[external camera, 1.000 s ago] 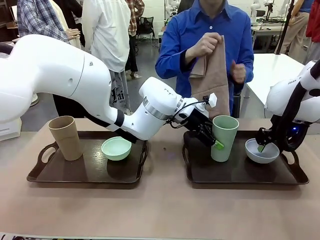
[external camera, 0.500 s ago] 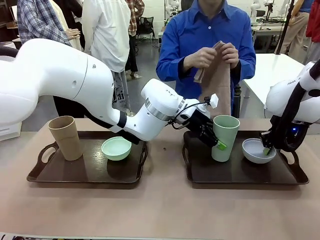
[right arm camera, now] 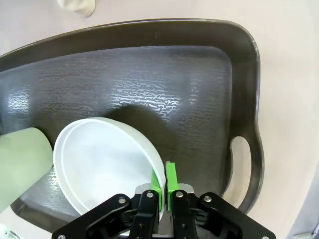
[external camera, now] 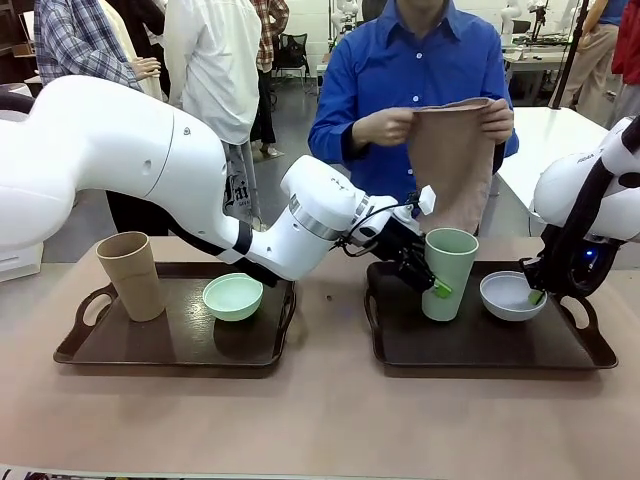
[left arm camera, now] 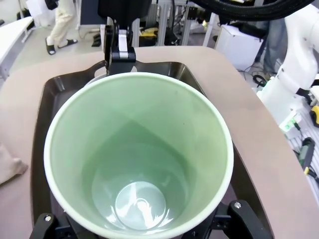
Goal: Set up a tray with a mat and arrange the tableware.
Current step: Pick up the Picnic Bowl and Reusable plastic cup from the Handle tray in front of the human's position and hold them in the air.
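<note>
My left gripper [external camera: 432, 281] reaches across to the right tray [external camera: 480, 350] and is shut on the pale green cup [external camera: 447, 272], which stands upright. In the left wrist view I look down into this cup [left arm camera: 137, 164], with a finger [left arm camera: 238, 213] on each side of it. My right gripper [external camera: 534, 295] pinches the rim of the white bowl [external camera: 510, 295], which rests on the tray. Its green pads [right arm camera: 170, 180] clamp the bowl [right arm camera: 104, 164] edge. The tan cup [external camera: 130, 275] and mint-green bowl [external camera: 233, 296] sit on the left tray [external camera: 170, 345]. The person holds the tan mat [external camera: 455, 150] spread in both hands.
Both dark trays have handle loops at their ends; the right tray's handle [right arm camera: 239, 169] is close beside the bowl. Bare table lies between the trays and along the front edge. The person stands right behind the right tray.
My left gripper has shut on the pale green cup. The right gripper has shifted the white bowl slightly left. The person has unfolded the mat and holds it spread.
</note>
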Action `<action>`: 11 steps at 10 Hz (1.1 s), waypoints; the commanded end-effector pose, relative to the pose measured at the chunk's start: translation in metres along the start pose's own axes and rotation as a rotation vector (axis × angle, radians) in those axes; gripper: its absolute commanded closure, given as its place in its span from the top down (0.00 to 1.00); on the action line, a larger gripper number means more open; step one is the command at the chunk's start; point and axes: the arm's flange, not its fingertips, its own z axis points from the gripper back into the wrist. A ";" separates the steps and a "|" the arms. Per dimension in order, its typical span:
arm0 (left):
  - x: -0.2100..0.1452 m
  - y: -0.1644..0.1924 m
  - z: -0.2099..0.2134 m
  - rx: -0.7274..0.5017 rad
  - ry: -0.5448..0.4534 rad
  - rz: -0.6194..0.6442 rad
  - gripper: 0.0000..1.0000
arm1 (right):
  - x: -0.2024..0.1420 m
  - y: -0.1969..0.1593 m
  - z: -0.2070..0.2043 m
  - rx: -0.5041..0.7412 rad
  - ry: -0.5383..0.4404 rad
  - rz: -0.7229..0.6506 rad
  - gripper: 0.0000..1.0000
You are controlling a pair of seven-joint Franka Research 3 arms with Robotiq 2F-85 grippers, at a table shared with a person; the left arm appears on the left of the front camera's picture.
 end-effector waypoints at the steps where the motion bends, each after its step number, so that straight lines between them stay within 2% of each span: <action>1: 0.005 -0.007 0.014 0.012 0.022 0.012 0.27 | -0.003 -0.005 -0.005 -0.013 0.028 0.016 0.00; 4: 0.030 -0.024 0.055 0.053 -0.009 -0.012 0.27 | -0.020 0.001 0.034 0.021 0.001 0.046 0.00; 6: 0.059 -0.042 0.088 0.124 0.002 -0.066 0.27 | -0.046 0.004 0.089 0.034 -0.068 0.073 0.00; 11: 0.115 -0.087 0.144 0.174 0.000 -0.147 0.27 | -0.108 0.021 0.205 -0.007 -0.244 0.109 0.00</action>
